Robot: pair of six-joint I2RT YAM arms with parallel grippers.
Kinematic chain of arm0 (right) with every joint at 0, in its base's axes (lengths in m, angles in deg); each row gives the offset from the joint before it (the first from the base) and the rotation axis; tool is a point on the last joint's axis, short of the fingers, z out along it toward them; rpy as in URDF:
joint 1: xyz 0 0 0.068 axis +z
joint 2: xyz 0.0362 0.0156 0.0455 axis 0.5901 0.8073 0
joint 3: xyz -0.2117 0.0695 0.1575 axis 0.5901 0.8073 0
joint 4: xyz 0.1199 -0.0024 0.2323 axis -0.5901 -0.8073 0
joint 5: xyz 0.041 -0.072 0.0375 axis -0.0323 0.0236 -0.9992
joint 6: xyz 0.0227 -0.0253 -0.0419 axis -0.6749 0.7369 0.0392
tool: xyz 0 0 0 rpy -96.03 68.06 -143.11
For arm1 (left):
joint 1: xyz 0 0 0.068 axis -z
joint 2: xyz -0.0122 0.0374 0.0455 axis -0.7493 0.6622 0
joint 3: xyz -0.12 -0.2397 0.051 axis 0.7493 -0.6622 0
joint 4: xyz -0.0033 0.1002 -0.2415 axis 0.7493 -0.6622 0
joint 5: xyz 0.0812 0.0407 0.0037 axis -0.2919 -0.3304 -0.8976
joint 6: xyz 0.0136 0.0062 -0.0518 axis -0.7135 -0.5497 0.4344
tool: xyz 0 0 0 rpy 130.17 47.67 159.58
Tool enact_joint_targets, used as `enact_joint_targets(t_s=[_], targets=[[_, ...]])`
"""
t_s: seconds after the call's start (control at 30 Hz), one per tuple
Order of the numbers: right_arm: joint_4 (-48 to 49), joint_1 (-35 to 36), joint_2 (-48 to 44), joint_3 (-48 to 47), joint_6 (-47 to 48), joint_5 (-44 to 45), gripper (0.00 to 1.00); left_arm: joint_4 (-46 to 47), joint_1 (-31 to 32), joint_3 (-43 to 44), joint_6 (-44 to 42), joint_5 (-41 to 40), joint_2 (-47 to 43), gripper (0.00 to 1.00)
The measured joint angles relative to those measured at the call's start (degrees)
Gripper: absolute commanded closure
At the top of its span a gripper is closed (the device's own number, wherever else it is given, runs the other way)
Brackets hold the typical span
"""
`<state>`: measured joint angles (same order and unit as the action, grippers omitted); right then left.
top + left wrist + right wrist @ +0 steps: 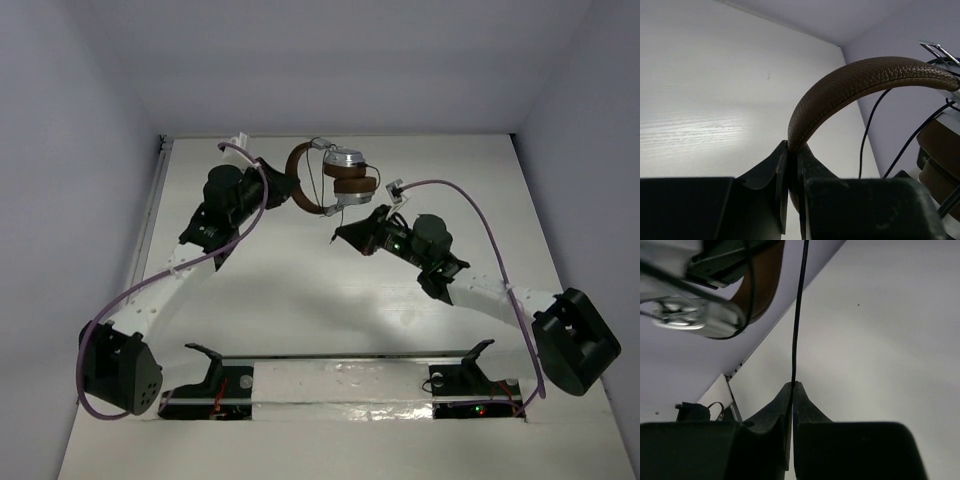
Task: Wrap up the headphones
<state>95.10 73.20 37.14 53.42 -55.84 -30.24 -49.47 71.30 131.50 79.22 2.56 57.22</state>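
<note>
The headphones (335,177) hang above the far middle of the table, with a brown headband (860,80), brown ear pads and silver earcups (345,158). My left gripper (793,150) is shut on the headband at the middle of its curve. The thin dark cable (799,310) runs straight down from the earcups into my right gripper (792,386), which is shut on it just below and right of the headphones (705,290). In the top view the right gripper (342,236) sits under the earcups. More loops of cable (867,135) hang behind the headband.
Purple arm cables (490,230) arc over both arms. White walls (90,120) close in the table on the left, back and right. A metal rail with black clamps (340,360) runs along the near edge between the arm bases.
</note>
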Motion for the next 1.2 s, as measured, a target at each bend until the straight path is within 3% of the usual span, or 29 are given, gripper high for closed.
enact_joint_targets(t_s=[0.73,1.2], targets=[[6.4,0.0,0.7,10.84,-9.57,0.94,1.0,4.59,6.01,-6.36,2.27,-15.34,11.47,1.0],[14.25,0.0,-0.24,12.35,-20.98,5.11,1.0,6.8,7.63,-8.39,5.35,-19.61,11.93,1.0]])
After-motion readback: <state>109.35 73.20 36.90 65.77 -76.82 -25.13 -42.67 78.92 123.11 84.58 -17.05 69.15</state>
